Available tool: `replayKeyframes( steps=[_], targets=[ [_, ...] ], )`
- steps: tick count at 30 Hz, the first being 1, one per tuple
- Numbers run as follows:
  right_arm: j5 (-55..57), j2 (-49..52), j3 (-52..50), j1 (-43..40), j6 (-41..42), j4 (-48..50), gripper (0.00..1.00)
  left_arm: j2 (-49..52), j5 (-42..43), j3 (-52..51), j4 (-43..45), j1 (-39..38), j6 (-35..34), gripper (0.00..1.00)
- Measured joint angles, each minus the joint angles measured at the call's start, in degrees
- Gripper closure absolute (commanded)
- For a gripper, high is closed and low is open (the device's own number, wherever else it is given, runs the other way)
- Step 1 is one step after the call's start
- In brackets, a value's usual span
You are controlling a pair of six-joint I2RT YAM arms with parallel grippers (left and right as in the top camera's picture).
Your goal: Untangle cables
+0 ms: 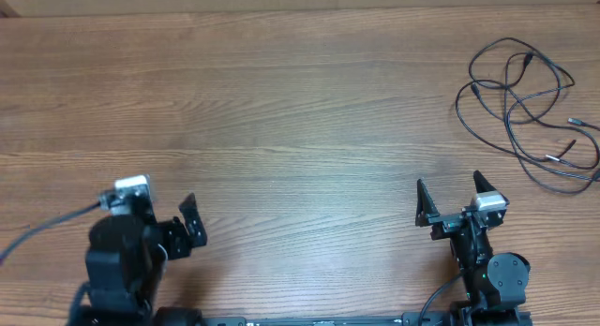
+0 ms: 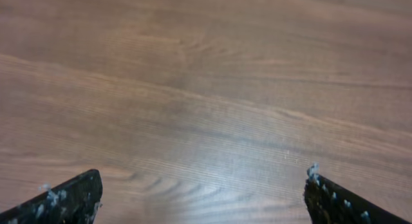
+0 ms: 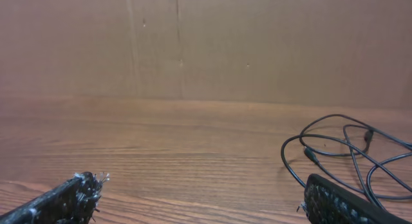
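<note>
Overhead, the cables (image 1: pixel 530 111) are lying in a loose tangle at the far right of the bench (image 1: pixel 281 101), sprawling slantwise from far-left to near-right, with silver-tipped plugs resting on its right side. The right claw (image 1: pixel 449 187) is sitting spread wide and holding nothing, near the cables but apart, while the left claw (image 2: pixel 203 188) is gaping likewise, well apart from them. A brown board (image 3: pixel 193 44) is standing behind the bench.

Table (image 1: pixel 300 101): I log mid-brown wood, fine grain streaks running left to right. Cables (image 1: pixel 520 106), far right corner: black, and I spot silver tips. Left gripper (image 2: pixel 203 192), right gripper (image 1: pixel 450 190): black, fingers (image 3: pixel 71 195) flecked white. Wrist camera housing (image 1: pixel 487 202): silver-grey. Backdrop (image 3: pixel 206 44): plain tan.
</note>
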Motion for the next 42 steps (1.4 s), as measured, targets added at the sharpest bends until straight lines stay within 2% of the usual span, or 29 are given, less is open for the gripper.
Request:
replayKeyframes(
  steps=[3,13,19,23,26,29,33,42],
  targets=[
    [-0.02,0.02,0.0,0.0,-0.02,0.0,0.0,-5.64,1.14,-8.09,5.4,0.0,0.0,0.0],
    [-0.2,0.0,0.0,0.0,-0.02,0.02,0.0,-24.65,5.44,-33.46,31.61,0.0,0.0,0.01],
    [-0.2,0.02,0.02,0.0,-0.04,0.04,0.0,-28.11,6.05,-41.83,47.5,0.0,0.22,0.0],
    [-0.2,0.0,0.02,0.0,-0.02,0.02,0.0,-28.22,6.29,-46.07,59.25,0.02,3.17,0.0],
    [-0.2,0.0,0.02,0.0,0.0,0.0,0.0,-28.2,6.99,-46.8,60.74,0.07,7.19,0.0],
    [-0.2,0.02,0.02,0.0,0.0,0.02,0.0,-28.33,7.76,-46.82,57.09,0.07,10.58,0.0],
    [-0.17,0.0,0.02,0.02,-0.02,0.04,0.0,-28.28,8.87,-47.28,51.21,0.07,12.92,0.0],
    [-0.2,0.02,0.02,0.0,0.0,0.02,0.0,-28.37,10.14,-47.28,51.3,0.11,15.43,0.0]
  ],
)
